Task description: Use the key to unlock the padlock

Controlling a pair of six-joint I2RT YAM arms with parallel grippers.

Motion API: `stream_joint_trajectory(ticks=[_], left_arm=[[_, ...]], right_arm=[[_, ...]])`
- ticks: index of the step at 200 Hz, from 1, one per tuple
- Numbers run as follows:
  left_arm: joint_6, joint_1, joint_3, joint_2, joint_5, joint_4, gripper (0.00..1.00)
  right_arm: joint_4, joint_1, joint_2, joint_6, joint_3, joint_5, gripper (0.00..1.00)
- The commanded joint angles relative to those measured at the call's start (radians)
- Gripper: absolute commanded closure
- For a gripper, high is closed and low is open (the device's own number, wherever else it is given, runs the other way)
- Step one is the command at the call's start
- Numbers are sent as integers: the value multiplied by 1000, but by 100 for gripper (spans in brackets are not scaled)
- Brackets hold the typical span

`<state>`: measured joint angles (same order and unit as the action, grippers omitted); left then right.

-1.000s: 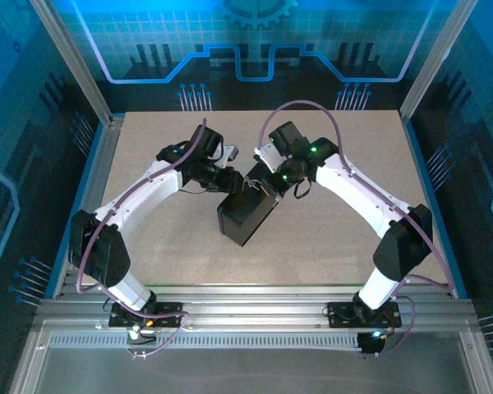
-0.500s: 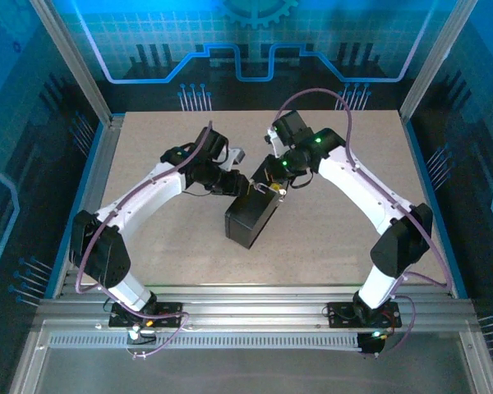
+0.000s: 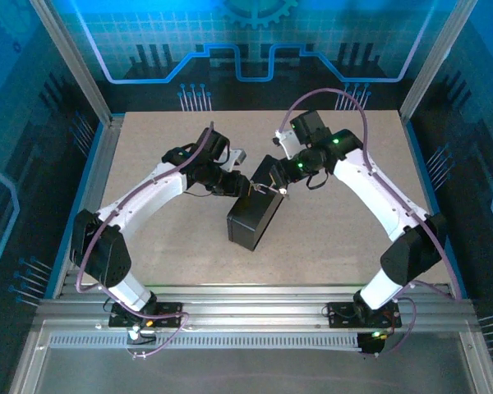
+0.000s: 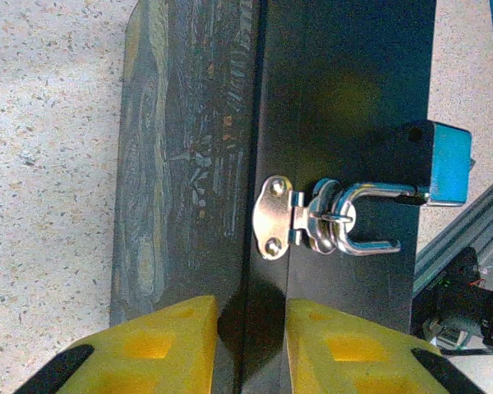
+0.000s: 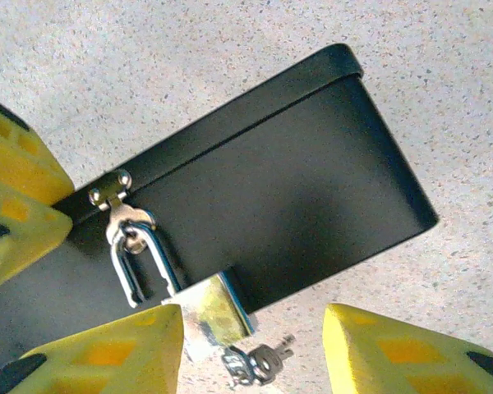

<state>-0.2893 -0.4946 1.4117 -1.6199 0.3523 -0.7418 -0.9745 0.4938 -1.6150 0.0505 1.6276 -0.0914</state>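
The black box (image 3: 253,220) with a painted lid (image 4: 185,156) lies mid-table. My left gripper (image 4: 251,305) (image 3: 240,187) is shut on its long side, yellow fingers (image 4: 164,345) either side of the lid seam. From the silver hasp (image 4: 278,217) hangs the padlock (image 5: 209,316), blue-edged (image 4: 445,164). Its shackle (image 5: 140,263) has one leg standing free of the body. The key (image 5: 259,361) sticks out of the padlock's underside. My right gripper (image 5: 253,324) (image 3: 273,182) is open, the padlock body by its left finger (image 5: 99,353), and it grips nothing.
Speckled beige tabletop (image 3: 329,238) surrounds the box, with aluminium rails (image 3: 255,316) at the near edge and blue enclosure walls at the back and sides. The two arms meet over the box's middle.
My right gripper has opened and let go at the padlock, and its arm has drawn back to the right. The box has shifted slightly right with my left gripper still on it.
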Motion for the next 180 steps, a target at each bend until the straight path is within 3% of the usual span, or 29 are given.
stream_joint_trajectory(ticks=[1, 50, 150, 180], left_arm=[[1, 1, 7, -19, 21, 7, 71], [4, 2, 18, -24, 20, -4, 70], [11, 7, 32, -32, 10, -25, 71], [12, 7, 35, -28, 6, -27, 71]], right_arm=[[8, 2, 12, -163, -43, -48, 50], [115, 20, 14, -298, -112, -91, 50], [91, 38, 20, -372, -142, -125, 46], [94, 43, 11, -381, -149, -57, 49]])
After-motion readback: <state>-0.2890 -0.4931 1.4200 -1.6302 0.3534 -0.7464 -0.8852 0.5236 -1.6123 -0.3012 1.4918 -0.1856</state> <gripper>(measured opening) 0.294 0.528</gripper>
